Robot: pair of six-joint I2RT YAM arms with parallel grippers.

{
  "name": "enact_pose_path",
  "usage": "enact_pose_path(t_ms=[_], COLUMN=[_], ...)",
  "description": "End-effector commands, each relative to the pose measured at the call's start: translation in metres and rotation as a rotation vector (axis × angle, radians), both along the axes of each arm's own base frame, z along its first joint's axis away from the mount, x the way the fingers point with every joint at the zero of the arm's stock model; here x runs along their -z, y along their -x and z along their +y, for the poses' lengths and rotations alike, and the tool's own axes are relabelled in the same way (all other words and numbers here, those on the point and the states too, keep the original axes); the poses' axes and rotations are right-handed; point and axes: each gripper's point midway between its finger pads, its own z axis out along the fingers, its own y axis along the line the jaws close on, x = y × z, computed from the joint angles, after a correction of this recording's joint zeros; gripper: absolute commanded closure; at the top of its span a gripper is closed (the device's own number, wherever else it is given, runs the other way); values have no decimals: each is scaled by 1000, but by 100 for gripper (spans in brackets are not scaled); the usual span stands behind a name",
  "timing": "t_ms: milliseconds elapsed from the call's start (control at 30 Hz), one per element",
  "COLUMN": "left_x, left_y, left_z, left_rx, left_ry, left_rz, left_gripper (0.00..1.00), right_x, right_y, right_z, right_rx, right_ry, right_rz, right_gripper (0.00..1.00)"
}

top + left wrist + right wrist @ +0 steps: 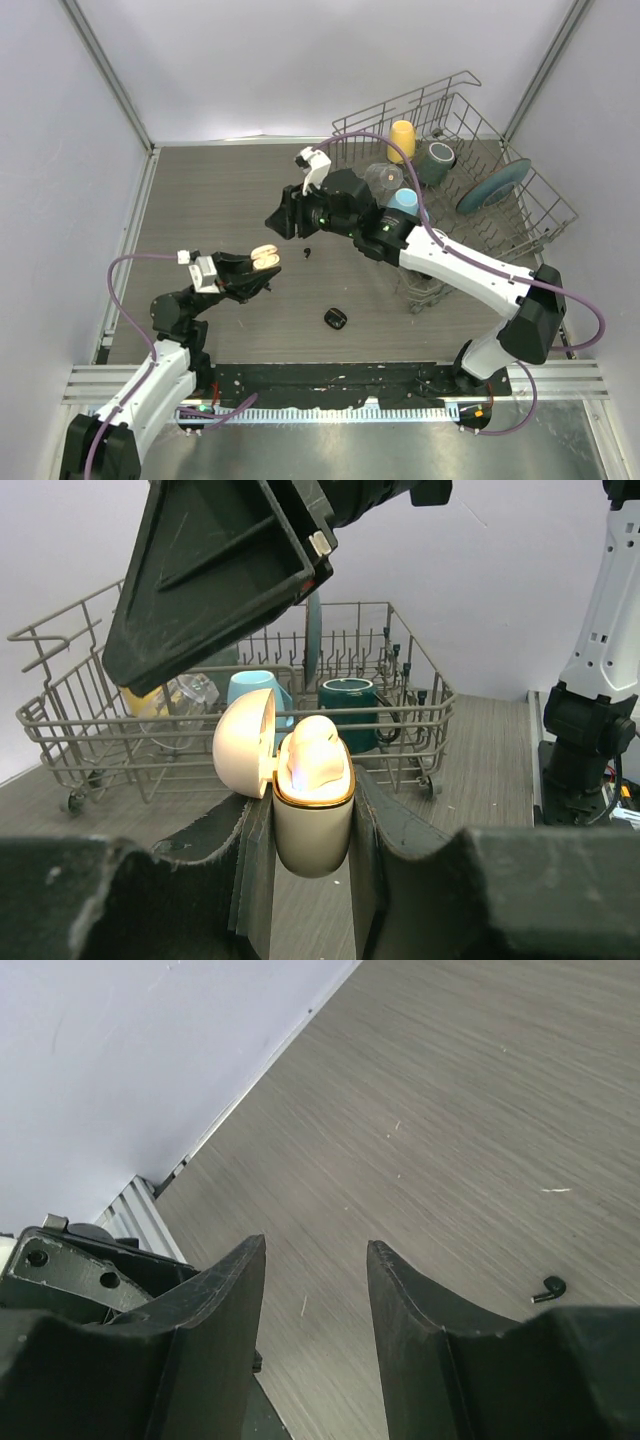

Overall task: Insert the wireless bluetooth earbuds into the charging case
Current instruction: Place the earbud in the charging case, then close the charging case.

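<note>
1. Top view: left gripper [262,264] clamped on the open cream case [265,254]. Right gripper [280,222] hovers just beyond the cream case, jaws apart, empty. Black earbud [307,251] lies right of it, black case [335,319] nearer the bases.
2. Left wrist: cream earbuds [318,748] look seated in the cream case.
3. Right wrist: black earbud sits off to one side of the fingers [410,1310]. Best to centre over it, then pinch gently.

We see a glossy cream plastic charging case [312,830]. The table [450,1110] looks matt and wood-grained; the dish rack [397,748] is metal wire.
</note>
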Motion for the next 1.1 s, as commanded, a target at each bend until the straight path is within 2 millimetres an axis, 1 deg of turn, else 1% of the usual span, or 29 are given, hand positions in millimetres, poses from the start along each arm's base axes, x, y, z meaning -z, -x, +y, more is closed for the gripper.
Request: enact_pose_path(t_ms=[0,100,133,167,200,233,267,333,400,467,500,533,567,600,633,667,700,733,767,800,833,867,900,933,967,1067], left_x=[-17,-15,-14,-13,-12,-10,-11,-9,-6,-3,-1,1,3,6,10,13,14,18,30,30,30,56,64,63,83,96], left_y=[4,0,-1,-3,-4,-5,-6,-9,-13,-19,-21,-22,-23,-25,-24,-23,-23,-23,-28,-28,-34,-36,-37,-47,-48,-53], left_z=[-4,-4,-5,-5,-6,-7,-8,-9,-9,-9,-9,-9,-9,-9,-10,-10,-9,-8,-7,-4,-2,-1,2,11,16,21], left_rx=[26,20,21,21,20,20,19,15,7,-11,-12,-17,-20,-27,-26,-22,-27,-29,-50,-64,-91,-117,-145,-225,-270,-326], left_ry=[-7,-3,-4,-3,-2,-1,1,3,7,11,9,9,10,9,5,4,10,31,35,52,73,31,23,59,39,51], left_rz=[-61,-40,-31,-22,-13,-1,0,17,35,60,68,76,85,92,102,109,122,176,276,325,397,548,613,663,761,833], left_gripper=[100,100,100,100,100,100,100,100,100,100,100,100,100,100,100,100,100,100,100,100,100,100,100,100,100,100], right_x=[-10,-2,-4,4,6,-1,11,17,28,33,30,33,43,39,49,49,50,52,55,58,59,61,63,68,71,77], right_y=[15,25,28,30,37,40,45,52,59,64,64,56,52,46,42,25,20,14,5,3,1,-1,-3,-4,-4,-5], right_z=[8,9,7,4,4,2,-1,-3,-9,-17,-19,-25,-32,-39,-45,-57,-66,-73,-82,-85,-87,-89,-91,-91,-92,-87], right_rx=[-92,-144,-150,-152,-177,-188,-198,-227,-241,-236,-227,-163,-116,-64,-17,100,157,205,266,280,287,296,298,297,296,271], right_ry=[-29,-20,-26,-19,-20,-43,-33,-31,-2,2,-15,-13,1,-9,3,13,16,20,18,22,20,16,15,20,24,28], right_rz=[10,25,22,36,41,24,37,47,70,74,59,55,63,46,57,38,40,50,64,77,87,101,111,121,129,155], right_gripper=[50,51,52,53,53,53,53,53,53,53,53,53,53,52,52,51,50,51,50,51,51,51,51,51,51,51])
